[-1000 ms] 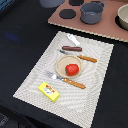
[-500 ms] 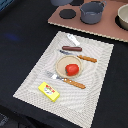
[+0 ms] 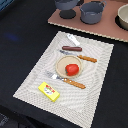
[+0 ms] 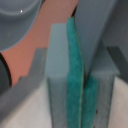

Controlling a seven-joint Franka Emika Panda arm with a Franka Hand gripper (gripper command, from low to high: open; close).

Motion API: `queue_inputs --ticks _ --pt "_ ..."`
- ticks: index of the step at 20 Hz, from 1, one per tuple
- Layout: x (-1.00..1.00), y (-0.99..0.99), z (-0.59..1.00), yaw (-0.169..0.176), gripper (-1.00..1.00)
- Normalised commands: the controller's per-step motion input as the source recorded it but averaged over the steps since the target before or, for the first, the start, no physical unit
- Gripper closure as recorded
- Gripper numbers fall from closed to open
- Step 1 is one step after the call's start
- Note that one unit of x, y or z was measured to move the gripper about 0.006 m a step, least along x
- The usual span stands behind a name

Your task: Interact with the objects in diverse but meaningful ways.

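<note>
Pot [image 3: 92, 12] looking the likeliest candidate, so starting at the fingers [image 4: 57, 70]. Teal pads [image 4: 75, 75] part open, not pressed together, with the vessel gripped between them. Just past the tips and off to one side, a curved grey wall [image 4: 17, 20]: pot or saucepan [image 3: 67, 4], cannot tell which from the wrist view. Between the fingers, then, and gripped by them. Pink board [image 4: 30, 60] showing under that wall, with something pale nearer the camera, too blurred to name.

No sight of the arm in the exterior view. Only the pot standing on the board, saucepan held in the air towards the exterior view's left, pot just beside it, saucepan handle out of frame.

Judging from that: fingers already straddling and gripping the grey wall, no need to spread or shift sideways. Part open as now, holding the saucepan.

Further out, well apart from the board's vessels, the mat [image 3: 100, 65] on the dark surface [image 3: 20, 30]: white utensil [image 3: 73, 39] at its far edge, sausage [image 3: 71, 49] lying crosswise next, tomato [image 3: 72, 69] on the plate [image 3: 61, 64], yellow box [image 3: 49, 91] nearest the camera.
</note>
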Motion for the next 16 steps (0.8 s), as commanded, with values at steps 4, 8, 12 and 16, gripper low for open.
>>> queue_inputs --ticks 4,8,12,16 --pt "0.00 0.76 -0.02 0.000 1.00" --pt "0.09 0.72 -0.01 0.000 1.00" --pt "0.30 0.58 -0.03 0.000 1.00" --pt "0.61 0.31 0.04 -0.012 1.00"
